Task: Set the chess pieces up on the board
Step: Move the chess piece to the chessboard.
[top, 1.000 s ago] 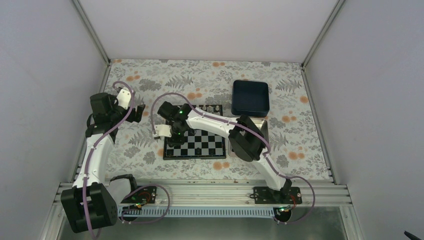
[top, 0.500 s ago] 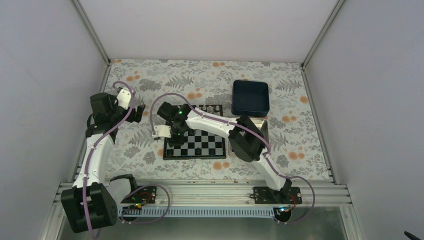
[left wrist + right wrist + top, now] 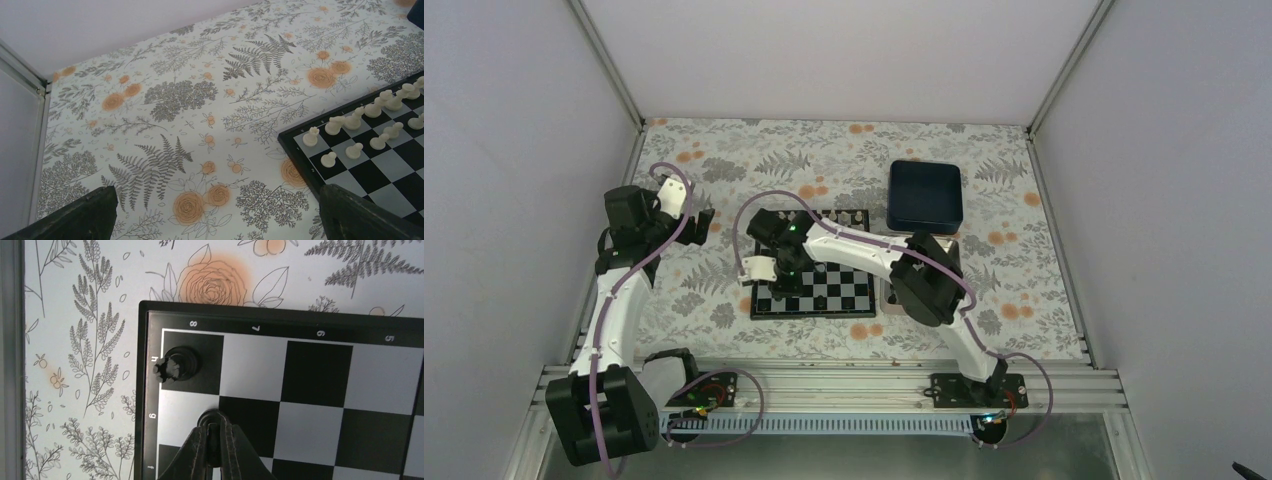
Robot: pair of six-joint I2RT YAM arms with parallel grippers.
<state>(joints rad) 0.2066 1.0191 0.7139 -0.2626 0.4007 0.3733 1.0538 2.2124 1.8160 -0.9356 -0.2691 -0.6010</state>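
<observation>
The chessboard (image 3: 829, 283) lies mid-table; it also shows in the right wrist view (image 3: 320, 375) and the left wrist view (image 3: 385, 172). My right gripper (image 3: 216, 440) is shut on a tiny black chess piece (image 3: 214, 421), held low over the board's g-row, on the line between a silvery and a black square. A black rook (image 3: 175, 365) stands on the corner square h8. White pieces (image 3: 360, 120) stand in two rows at the board's far side. My left gripper (image 3: 215, 220) is open and empty above the tablecloth, left of the board.
A dark blue square tray (image 3: 925, 195) stands behind the board's right side. A silver tray edge (image 3: 890, 297) shows under the right arm. A floral cloth (image 3: 724, 170) covers the table, and metal frame posts and white walls close it in.
My right gripper has moved a little to the right and toward the near edge of the board with the black piece in it. The left arm has not moved.
</observation>
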